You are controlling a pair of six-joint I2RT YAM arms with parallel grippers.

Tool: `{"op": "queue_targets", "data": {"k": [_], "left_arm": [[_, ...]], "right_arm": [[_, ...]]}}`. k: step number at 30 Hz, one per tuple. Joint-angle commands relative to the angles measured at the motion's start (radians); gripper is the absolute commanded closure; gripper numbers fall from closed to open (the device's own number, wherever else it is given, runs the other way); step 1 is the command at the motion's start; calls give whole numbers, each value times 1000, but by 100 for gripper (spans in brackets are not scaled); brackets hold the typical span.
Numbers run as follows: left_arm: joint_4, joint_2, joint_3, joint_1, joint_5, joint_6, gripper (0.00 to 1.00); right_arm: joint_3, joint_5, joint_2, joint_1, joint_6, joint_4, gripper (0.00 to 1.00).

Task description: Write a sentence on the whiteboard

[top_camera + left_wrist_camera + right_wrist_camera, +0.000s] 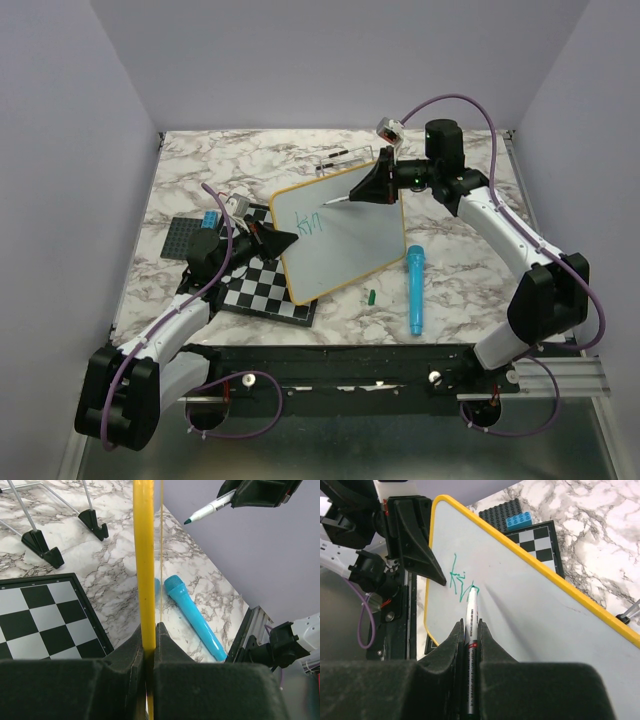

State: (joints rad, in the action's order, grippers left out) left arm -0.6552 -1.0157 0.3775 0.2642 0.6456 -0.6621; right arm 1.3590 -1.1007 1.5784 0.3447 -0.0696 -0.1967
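Note:
The whiteboard [345,240], white with a yellow frame, stands tilted up over the table. My left gripper [275,240] is shut on its left edge; the left wrist view shows the yellow frame [143,555] pinched between the jaws of the left gripper [150,630]. My right gripper [471,627] is shut on a green marker [471,612]. The marker tip points at the end of a few green letters of the sentence [460,580] near the board's upper left. Whether the tip touches the board I cannot tell.
A blue microphone-shaped toy [414,288] lies right of the board, and a small green cap [370,296] lies in front of the board. A checkered board [262,290] lies under the whiteboard's left corner, next to a black studded plate [185,238] with a blue brick. A wire stand [42,547] stands behind.

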Motion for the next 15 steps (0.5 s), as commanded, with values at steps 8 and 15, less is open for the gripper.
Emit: {"op": "queue_targets", "data": {"k": [8,15], "left_arm": [[-72,9,18,7,48,27,100],[-72,8,21,7,49,27,100]], "right_arm": [[-1,97,52,-3,65,69,99],[-4,98,57,-1,67,71,99]]}}
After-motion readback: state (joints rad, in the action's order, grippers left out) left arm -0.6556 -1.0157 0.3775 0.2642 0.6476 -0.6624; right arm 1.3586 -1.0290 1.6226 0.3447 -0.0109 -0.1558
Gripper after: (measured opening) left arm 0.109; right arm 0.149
